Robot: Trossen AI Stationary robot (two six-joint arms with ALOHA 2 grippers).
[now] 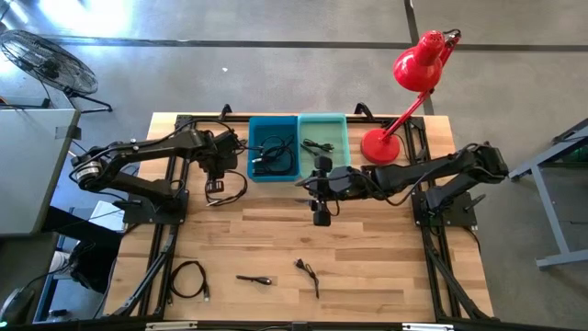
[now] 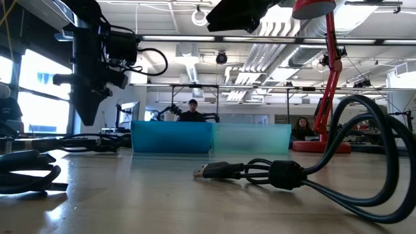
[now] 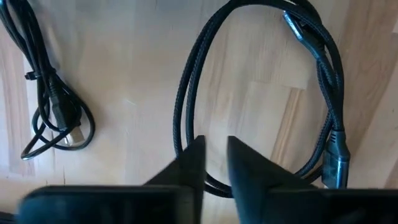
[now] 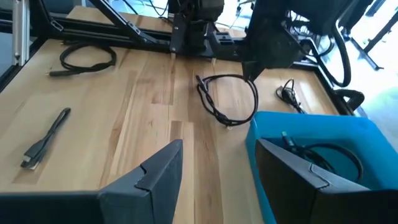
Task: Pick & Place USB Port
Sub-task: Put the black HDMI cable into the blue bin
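Two hands: left hand (image 3: 211, 163), fingers narrowly parted, over a looped black cable (image 3: 261, 93); right hand (image 4: 217, 168) wide, empty, beside the blue bin (image 4: 323, 134).

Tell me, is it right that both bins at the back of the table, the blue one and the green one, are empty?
Not quite. Both bins already hold cables: the high view shows black cables coiled in the blue bin and a smaller one lying in the green bin.

Two dark jointed arms, black cables along links; left gripper (image 3: 214, 163) fingers wedge-shaped, apparently matte black.
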